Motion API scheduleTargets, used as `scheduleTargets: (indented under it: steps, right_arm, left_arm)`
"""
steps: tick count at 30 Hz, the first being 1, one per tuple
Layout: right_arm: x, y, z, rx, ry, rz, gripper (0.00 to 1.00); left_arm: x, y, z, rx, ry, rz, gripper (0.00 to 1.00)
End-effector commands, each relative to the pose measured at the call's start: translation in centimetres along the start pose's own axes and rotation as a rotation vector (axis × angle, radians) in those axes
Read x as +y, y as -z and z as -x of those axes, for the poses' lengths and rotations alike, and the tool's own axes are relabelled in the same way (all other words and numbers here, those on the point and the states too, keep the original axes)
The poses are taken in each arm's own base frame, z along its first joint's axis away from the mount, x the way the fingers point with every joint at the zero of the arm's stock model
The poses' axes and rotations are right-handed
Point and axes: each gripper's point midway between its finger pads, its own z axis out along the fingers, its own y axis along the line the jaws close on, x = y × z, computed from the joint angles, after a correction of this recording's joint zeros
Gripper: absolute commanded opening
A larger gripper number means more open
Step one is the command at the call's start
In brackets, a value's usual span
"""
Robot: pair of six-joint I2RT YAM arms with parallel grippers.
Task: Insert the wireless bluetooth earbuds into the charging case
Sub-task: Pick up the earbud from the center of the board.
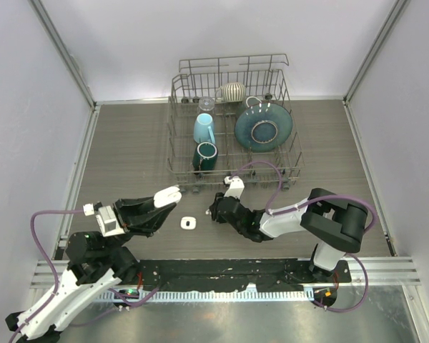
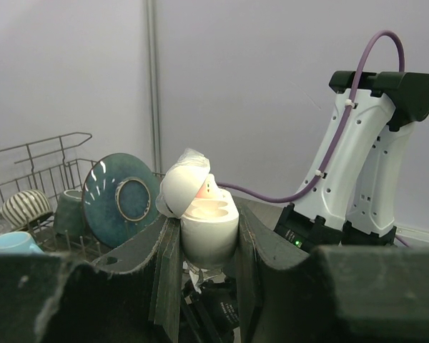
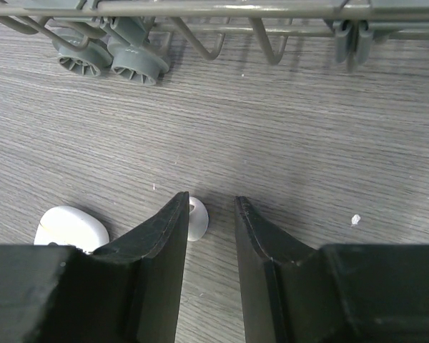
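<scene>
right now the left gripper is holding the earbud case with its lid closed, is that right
Not quite. The left gripper does hold the case, but its lid is open, tipped back from the body, not closed. The left wrist view shows this.

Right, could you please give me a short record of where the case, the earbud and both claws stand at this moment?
left claw: shut on the charging case
charging case: lid open
right claw: open, low over the table
earbud: on the table, at one finger's inner edge
white rounded object: on the table between the claws, identity unclear
dish rack: behind, holding cups and a plate
</scene>
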Motion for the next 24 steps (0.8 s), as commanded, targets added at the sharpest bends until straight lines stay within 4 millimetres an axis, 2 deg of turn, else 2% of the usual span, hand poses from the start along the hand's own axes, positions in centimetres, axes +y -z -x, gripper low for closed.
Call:
scheduleTargets:
  steps: [1, 13, 24]
  right_arm:
    - [1.6, -0.5, 1.2, -0.036, -0.032, 0.034, 0.37]
    - [1.9, -0.4, -0.6, 0.034, -0.001, 0.071, 0.32]
    - [1.5, 0.4, -1.0, 0.046, -0.005, 0.093, 0.28]
  left_arm:
    - [-0.1, 0.1, 0.8, -0.035, -0.003, -0.004, 0.0]
    - [-0.1, 0.3, 0.6, -0.031, 0.004, -0.002, 0.0]
    - [-0.2, 0.4, 0.2, -0.023, 0.02, -0.003, 0.0]
